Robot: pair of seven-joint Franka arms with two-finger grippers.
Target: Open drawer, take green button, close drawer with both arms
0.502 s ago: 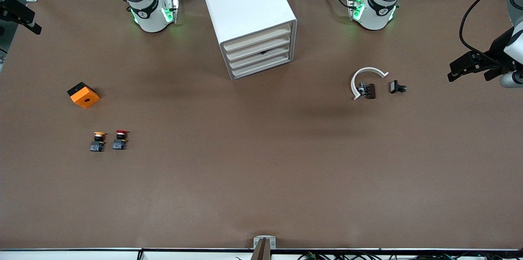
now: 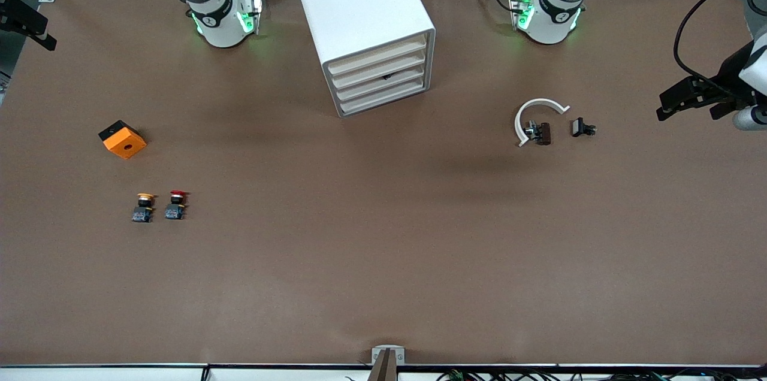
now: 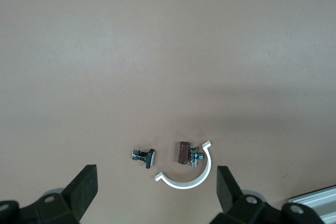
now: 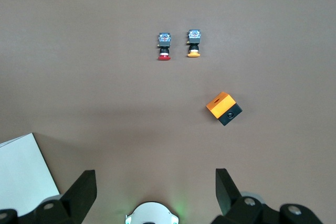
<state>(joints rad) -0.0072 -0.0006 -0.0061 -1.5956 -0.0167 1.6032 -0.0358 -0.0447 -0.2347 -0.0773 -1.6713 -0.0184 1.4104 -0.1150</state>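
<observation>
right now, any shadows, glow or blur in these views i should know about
Front view: green light glows at both arm bases, soft broad shadows darken the brown table, the four-drawer white box cabinet looks sharp. Left wrist view: a wide dim band crosses the table above the white plastic half-ring. Right wrist view: a faint shadow band lies near the orange and black block.

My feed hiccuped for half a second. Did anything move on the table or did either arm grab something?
Almost nothing changed. The right gripper drifted slightly outward from the table; the left gripper barely shifted at its end. Both are open and empty. The cabinet, its third drawer closed, the two buttons, the orange block and the white clamp parts stayed put.
</observation>
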